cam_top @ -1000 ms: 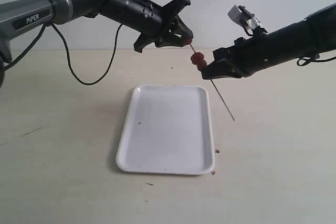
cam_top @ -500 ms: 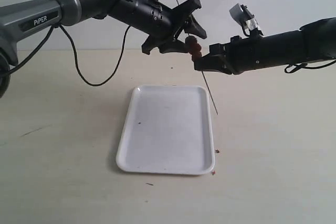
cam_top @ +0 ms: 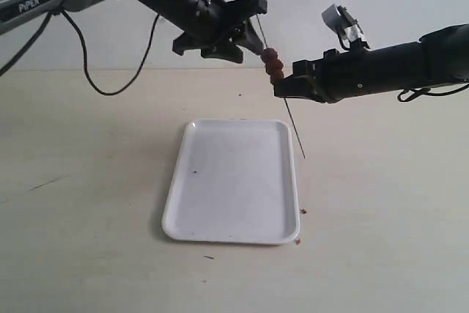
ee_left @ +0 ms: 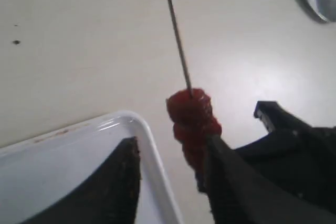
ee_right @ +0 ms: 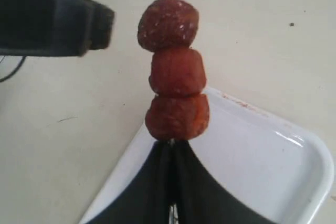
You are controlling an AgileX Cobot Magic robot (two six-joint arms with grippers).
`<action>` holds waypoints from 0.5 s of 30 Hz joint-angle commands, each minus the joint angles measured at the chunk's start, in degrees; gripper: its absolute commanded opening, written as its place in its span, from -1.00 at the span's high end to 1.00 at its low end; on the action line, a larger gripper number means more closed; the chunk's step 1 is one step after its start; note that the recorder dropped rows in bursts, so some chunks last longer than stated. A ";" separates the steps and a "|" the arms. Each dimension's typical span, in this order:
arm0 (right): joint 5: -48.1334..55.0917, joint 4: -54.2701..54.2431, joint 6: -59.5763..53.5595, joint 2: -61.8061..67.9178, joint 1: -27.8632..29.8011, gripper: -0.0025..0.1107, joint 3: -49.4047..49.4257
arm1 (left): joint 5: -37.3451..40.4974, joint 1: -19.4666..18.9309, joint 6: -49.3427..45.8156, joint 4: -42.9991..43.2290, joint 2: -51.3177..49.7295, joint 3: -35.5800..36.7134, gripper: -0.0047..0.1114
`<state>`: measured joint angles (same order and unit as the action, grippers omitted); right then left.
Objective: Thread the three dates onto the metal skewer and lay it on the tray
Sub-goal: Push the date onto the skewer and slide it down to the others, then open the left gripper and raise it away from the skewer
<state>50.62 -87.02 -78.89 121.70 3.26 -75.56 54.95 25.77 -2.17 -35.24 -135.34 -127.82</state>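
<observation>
While the right gripper (cam_top: 284, 91) hangs above the table (cam_top: 381, 218), its jaws are clenched fully together on the metal skewer (cam_top: 294, 128), pinching the rod just beneath the lowest fruit. In the right wrist view, the two black fingers (ee_right: 149, 192) meet in a narrow V with the rod in the seam and no gap showing.

Three dates (ee_right: 170, 69): all on the rod, stacked in one column, each touching the next. The lowest sits right at the right gripper's tips. Bare rod shows above the top date and below the grip.

Skewer attitude: tilted, upper end toward the left gripper (cam_top: 249, 28). In the exterior view the lower end points down and ends just beside the right rim of the tray (cam_top: 234, 181). Cannot tell whether that tip is clear of the table.

Left gripper: jaws released, spread well apart, clamping nothing. In the exterior view the upper bare stretch of rod crosses just off its fingertips. In the left wrist view the dates sit beyond the tips, and one of its fingers (ee_left: 118, 182) lies to either side. The finger nearer the dates overlaps the lower ones, and contact cannot be confirmed.

Tray: flat on the table below the two arms. Skewer and dates are held in the air above its far right corner, not yet laid on it. Small reddish crumbs (cam_top: 301, 212) lie on the table by its near right corner.
</observation>
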 commanded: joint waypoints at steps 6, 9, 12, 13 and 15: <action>-0.15 -0.16 -0.57 -0.32 0.05 0.96 -0.33 | 13.94 0.55 -0.71 19.96 5.27 1.35 0.92; -0.28 -0.16 -0.57 -0.32 0.05 0.96 -0.33 | 11.85 1.16 -1.68 19.79 7.02 4.25 0.92; -0.28 -0.16 -0.57 -0.32 0.05 0.96 -0.33 | 7.27 1.81 -4.56 18.94 9.58 8.99 0.92; -0.27 -0.02 -0.57 -0.32 0.05 0.96 -0.33 | 5.51 2.11 -5.91 18.35 10.67 11.11 0.92; -0.27 0.06 -0.57 -0.32 0.05 0.96 -0.33 | 2.07 2.35 -8.85 17.19 13.29 15.53 0.92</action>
<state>50.30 -87.02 -78.89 121.70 3.26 -75.56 62.04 27.64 -7.23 -16.65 -125.42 -116.81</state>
